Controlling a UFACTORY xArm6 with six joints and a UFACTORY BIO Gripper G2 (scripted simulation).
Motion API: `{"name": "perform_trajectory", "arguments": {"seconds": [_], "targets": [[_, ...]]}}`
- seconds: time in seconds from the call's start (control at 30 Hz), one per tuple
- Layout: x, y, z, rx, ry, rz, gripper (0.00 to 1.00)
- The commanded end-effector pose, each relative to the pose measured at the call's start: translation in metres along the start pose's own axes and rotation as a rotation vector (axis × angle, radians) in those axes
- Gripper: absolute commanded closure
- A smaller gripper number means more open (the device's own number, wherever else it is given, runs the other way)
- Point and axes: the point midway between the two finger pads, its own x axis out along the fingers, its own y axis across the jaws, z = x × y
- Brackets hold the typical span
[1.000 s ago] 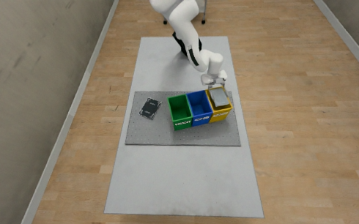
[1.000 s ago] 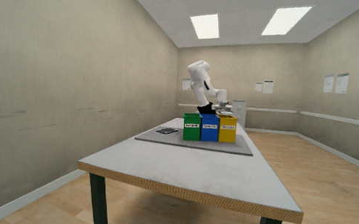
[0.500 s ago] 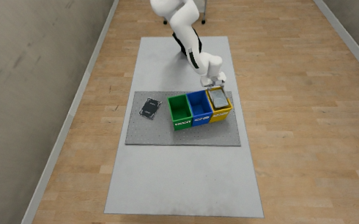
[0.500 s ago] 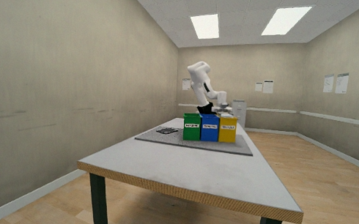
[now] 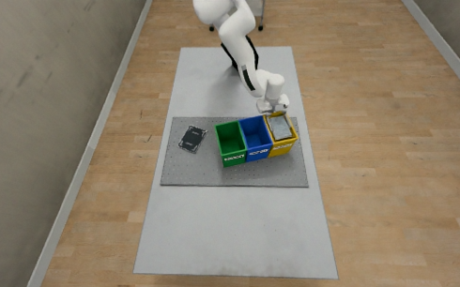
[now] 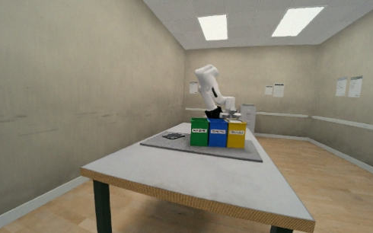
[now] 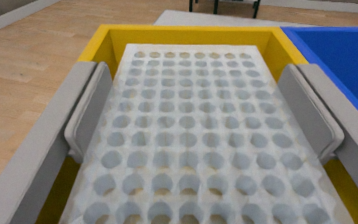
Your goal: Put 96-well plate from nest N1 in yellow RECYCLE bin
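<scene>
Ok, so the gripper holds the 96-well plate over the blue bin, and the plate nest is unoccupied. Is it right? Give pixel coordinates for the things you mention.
Not quite: the gripper [image 5: 273, 113] [image 7: 204, 112] holds the 96-well plate [image 5: 281, 127] [image 7: 186, 120] at the yellow bin [image 5: 282, 149] [image 6: 236, 135] [image 7: 190, 35], as the top view shows. The plate nest [image 5: 192, 139] [image 6: 173, 135] is indeed unoccupied.

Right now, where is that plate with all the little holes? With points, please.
The white plate [image 5: 281, 127] [image 7: 186, 121] is between the gripper's [image 7: 205, 111] fingers at the mouth of the yellow bin [image 5: 283, 148] [image 6: 236, 135] [image 7: 190, 34], which in the top view stands right of the blue one.
</scene>
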Motion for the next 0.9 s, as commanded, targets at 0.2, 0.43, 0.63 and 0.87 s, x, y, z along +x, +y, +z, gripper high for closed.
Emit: {"name": "perform_trajectory", "arguments": {"seconds": [0.2, 0.43, 0.63, 0.87], "targets": [[0.0009, 0.0001, 0.0013, 0.001, -0.003, 0.000, 1.00], [0.0010, 0.0001, 0.0014, 0.001, -0.003, 0.000, 0.82], [0.0009, 0.0001, 0.0013, 0.001, -0.003, 0.000, 0.82], [0.0010, 0.0001, 0.0013, 0.001, -0.003, 0.000, 0.82]]}}
